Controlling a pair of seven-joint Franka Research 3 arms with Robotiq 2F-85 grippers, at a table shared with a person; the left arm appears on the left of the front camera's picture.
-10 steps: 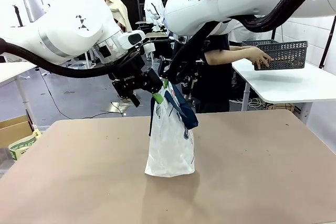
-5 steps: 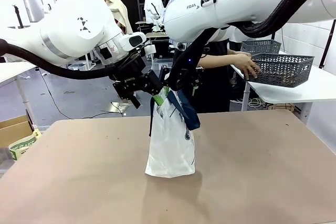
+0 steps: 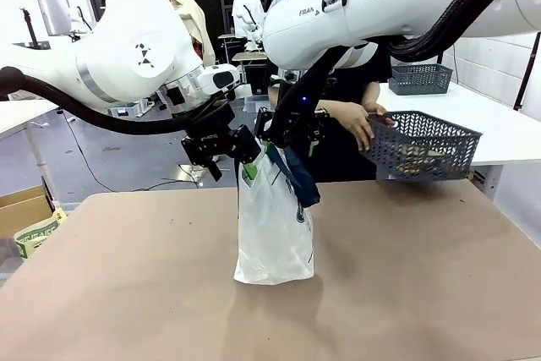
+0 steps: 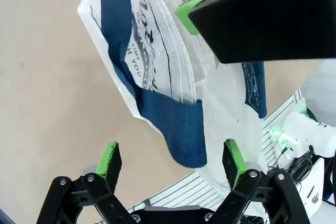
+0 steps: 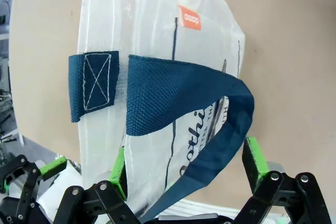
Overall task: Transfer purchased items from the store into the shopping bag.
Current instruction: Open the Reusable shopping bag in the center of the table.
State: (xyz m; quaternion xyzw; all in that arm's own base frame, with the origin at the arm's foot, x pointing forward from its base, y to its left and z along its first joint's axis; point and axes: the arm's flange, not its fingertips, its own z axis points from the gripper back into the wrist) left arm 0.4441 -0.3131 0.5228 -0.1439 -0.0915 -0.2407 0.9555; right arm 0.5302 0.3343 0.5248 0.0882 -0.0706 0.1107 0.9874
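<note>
The shopping bag stands upright mid-table, translucent white with navy straps. My left gripper is at its top left edge and my right gripper at its top right. In the left wrist view the left gripper is open, and a navy strap of the bag hangs between its green pads. In the right wrist view the right gripper is open around the other strap loop of the bag. A person's hand holds a grey mesh basket just right of the bag; its contents are unclear.
The brown table stretches around the bag. A second grey basket sits on a white table at the back right. A cardboard box stands on the floor at the left. Other people stand farther back.
The person has carried the grey basket off the white table, down and left toward the bag. Both grippers stay open at the bag's top; the left arm has shifted slightly.
</note>
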